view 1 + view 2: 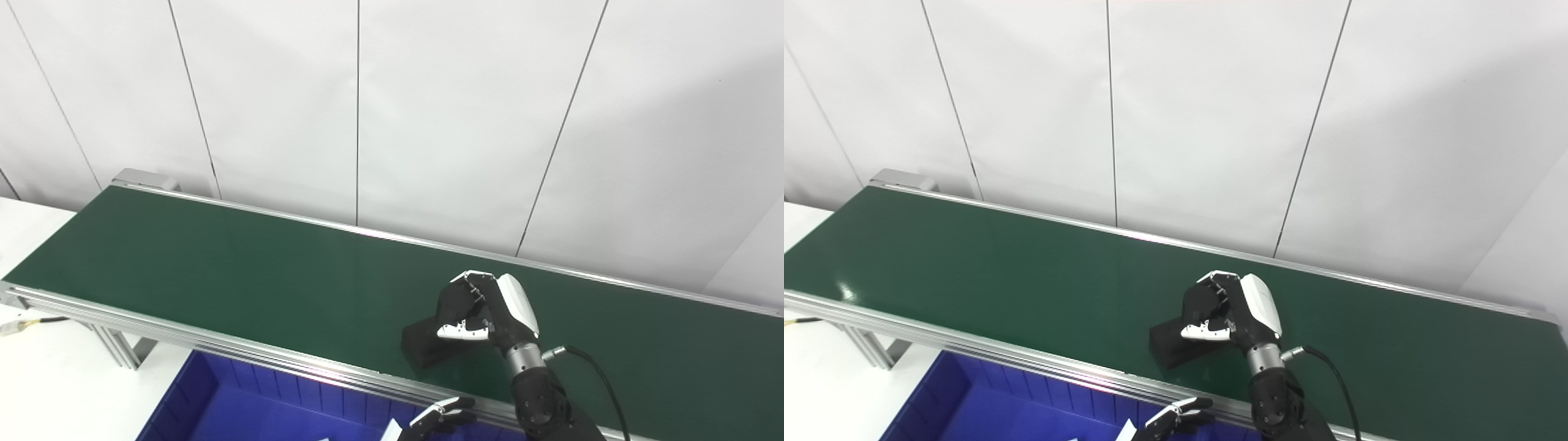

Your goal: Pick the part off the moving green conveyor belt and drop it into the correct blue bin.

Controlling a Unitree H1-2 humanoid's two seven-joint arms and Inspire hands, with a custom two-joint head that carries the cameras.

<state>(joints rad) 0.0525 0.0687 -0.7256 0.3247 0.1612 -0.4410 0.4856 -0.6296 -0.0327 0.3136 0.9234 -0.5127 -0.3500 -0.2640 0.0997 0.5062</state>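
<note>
Part [429, 346] is the story here: a dark, blocky, rectangular piece lying on the green conveyor belt [245, 269], close to the belt's near rail and just right of centre.

Sweeping from the left: the white counter [37, 380] shows beyond the belt's end, and the long stretch of belt there carries nothing. Below the near rail sits the blue bin [202, 398], with something white lying inside near the bottom edge, too cropped to name. Just right of that, the left hand [438, 419] peeks in at the bottom edge, over the bin's area, fingers loosely apart and holding nothing that I can see.

Now the action: the right hand [484, 312] is down over the right end of the part, fingers curled over the top and the white-tipped thumb pressed across its near face. It looks closed on the block, though whether the block has left the belt I cannot tell.

By its sharp edges and matte look, I'd judge it rigid, fairly light and not fragile. The flat opposite faces are the sensible grip, yet holding one end invites it to tip, so a firm squeeze matters.
</note>
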